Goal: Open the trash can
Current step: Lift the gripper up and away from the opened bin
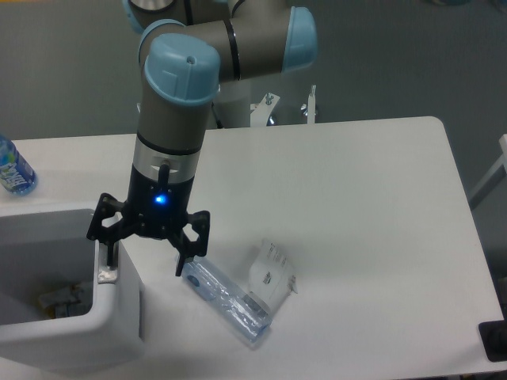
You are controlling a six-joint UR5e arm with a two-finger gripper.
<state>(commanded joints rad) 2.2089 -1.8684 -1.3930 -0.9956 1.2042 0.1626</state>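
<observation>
The trash can (119,317) is a large white boxy bin at the lower left of the table. Its top now shows an open cavity with crumpled rubbish (59,299) inside; the lid is not visible. My gripper (145,257) hangs over the bin's right rim, open and wide. Its left finger (104,252) presses down on the grey button strip (105,273) on the rim. The right finger (184,255) hangs just outside the bin's right wall, above the table. Nothing is held.
A crushed clear plastic bottle (228,301) lies on the table just right of the gripper, with a white crumpled wrapper (272,275) beside it. A blue-labelled bottle (13,170) stands at the far left edge. The table's (356,198) right edge is near a dark block (493,340).
</observation>
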